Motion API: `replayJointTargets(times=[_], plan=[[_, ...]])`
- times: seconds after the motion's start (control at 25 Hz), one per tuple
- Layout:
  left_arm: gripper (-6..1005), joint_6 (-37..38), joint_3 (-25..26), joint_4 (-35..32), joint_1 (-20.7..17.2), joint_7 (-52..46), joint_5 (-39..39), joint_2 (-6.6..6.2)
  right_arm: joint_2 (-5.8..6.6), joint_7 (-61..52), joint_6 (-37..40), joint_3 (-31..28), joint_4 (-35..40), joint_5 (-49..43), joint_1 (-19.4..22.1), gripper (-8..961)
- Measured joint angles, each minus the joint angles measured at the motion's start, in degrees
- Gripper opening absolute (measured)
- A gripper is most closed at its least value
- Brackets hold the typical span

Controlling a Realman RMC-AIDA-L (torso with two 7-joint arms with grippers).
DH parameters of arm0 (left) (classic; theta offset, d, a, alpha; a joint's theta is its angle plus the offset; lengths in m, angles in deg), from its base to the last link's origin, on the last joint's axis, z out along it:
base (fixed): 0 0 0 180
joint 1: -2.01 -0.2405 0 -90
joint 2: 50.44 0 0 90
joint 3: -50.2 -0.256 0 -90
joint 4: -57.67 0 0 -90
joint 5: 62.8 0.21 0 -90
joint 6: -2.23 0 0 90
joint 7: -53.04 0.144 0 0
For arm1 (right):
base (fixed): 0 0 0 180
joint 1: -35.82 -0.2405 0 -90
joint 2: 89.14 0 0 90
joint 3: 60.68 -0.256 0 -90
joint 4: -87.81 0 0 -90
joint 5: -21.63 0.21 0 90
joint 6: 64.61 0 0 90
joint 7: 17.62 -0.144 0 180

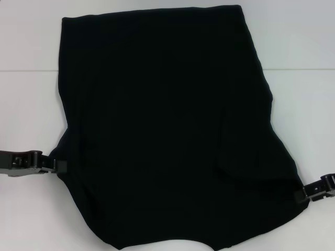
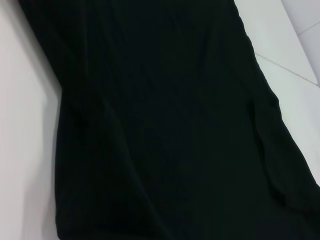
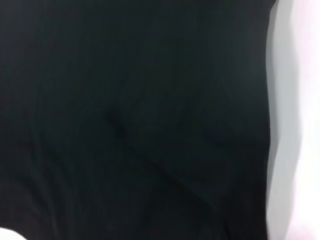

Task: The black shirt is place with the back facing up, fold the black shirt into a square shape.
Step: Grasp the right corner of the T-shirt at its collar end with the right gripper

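The black shirt (image 1: 167, 130) lies on the white table, plain side up, with no print showing and its sides folded in to a long shape. Its near part spreads wide between my two grippers and its near edge curves in an arc. My left gripper (image 1: 60, 166) is shut on the shirt's near left edge. My right gripper (image 1: 300, 193) is part open at its near right edge. The fingertips show against the cloth. The left wrist view shows the shirt (image 2: 160, 130) and some of the table, and so does the right wrist view (image 3: 135, 120).
The white table (image 1: 303, 36) shows bare around the shirt, with a seam line running across it at the far side. A strip of table shows beside the cloth in the left wrist view (image 2: 25, 150) and in the right wrist view (image 3: 295, 125).
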State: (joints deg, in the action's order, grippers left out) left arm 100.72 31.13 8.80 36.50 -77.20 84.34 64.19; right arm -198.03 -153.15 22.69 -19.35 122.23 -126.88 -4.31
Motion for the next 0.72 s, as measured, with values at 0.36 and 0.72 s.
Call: replayJointTargets(times=[0.36,0.72], plan=[[63,-0.1,0.1,0.0,-0.1,-0.1,0.0,-0.03,-1.13,0.2,-0.4,0.0,0.2,-0.1,-0.2,637],[63,-0.5,0.1,0.0,-0.4,-0.1,0.0,-0.03,-2.36,0.3,-0.3,-0.3,0.5,0.6,-0.5,638]])
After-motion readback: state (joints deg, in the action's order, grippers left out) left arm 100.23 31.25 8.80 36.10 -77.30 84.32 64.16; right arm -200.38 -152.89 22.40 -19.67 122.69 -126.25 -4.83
